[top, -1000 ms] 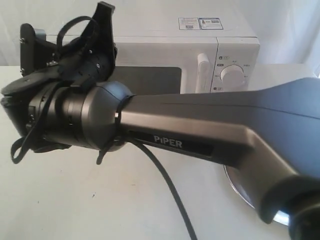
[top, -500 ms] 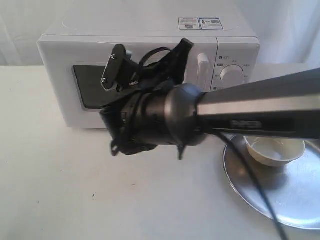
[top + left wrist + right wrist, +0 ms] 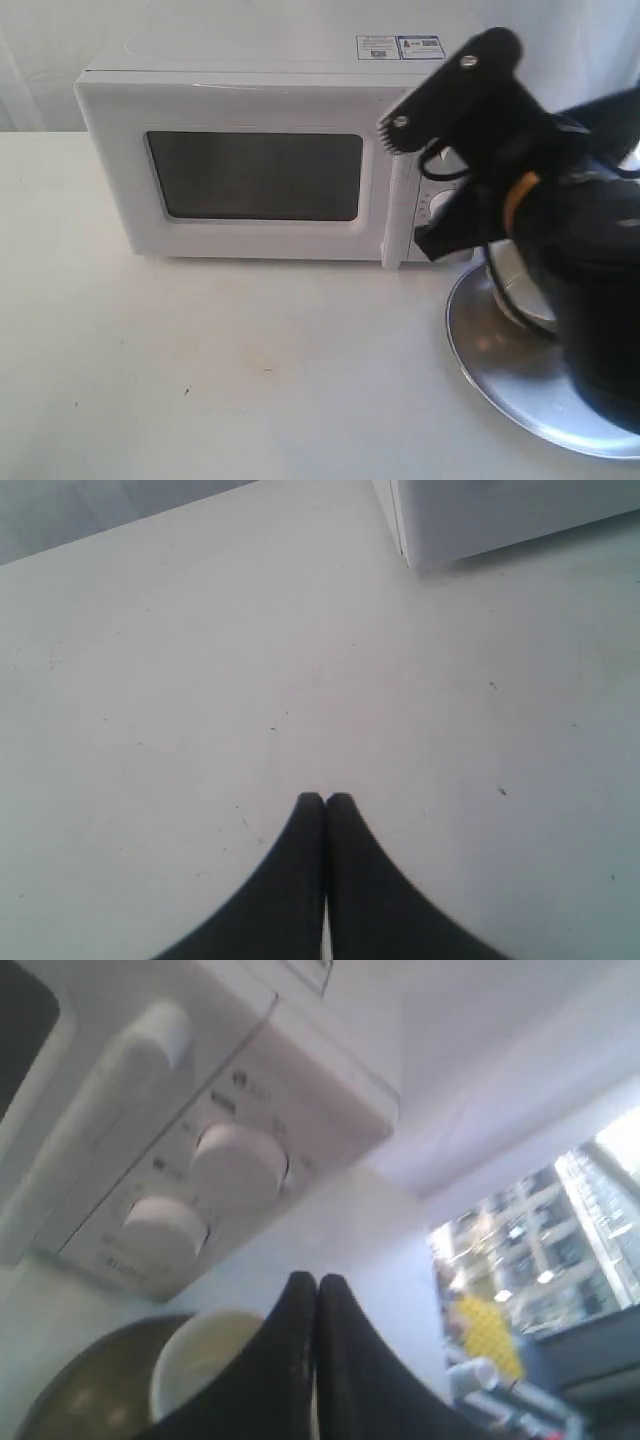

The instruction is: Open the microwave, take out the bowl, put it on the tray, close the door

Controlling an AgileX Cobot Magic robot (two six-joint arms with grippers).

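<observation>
I see the bowl (image 3: 200,1365) resting on the tray (image 3: 500,365) beside the microwave (image 3: 250,100), its door (image 3: 260,235) flush shut, my right gripper (image 3: 317,1282) clenched empty near its knobs (image 3: 238,1168), my left gripper (image 3: 325,800) clenched empty off its corner.

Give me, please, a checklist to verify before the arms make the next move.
1. Door closed: ok, it looks flush with the front.
2. Bowl on tray: ok.
3. Right fingers empty: ok, shut on nothing.
4. Left fingers empty: ok, shut above the bare table.
5. Right arm clear of the knobs: cannot tell; it overlaps them in the exterior view, and the gap is unclear.
</observation>
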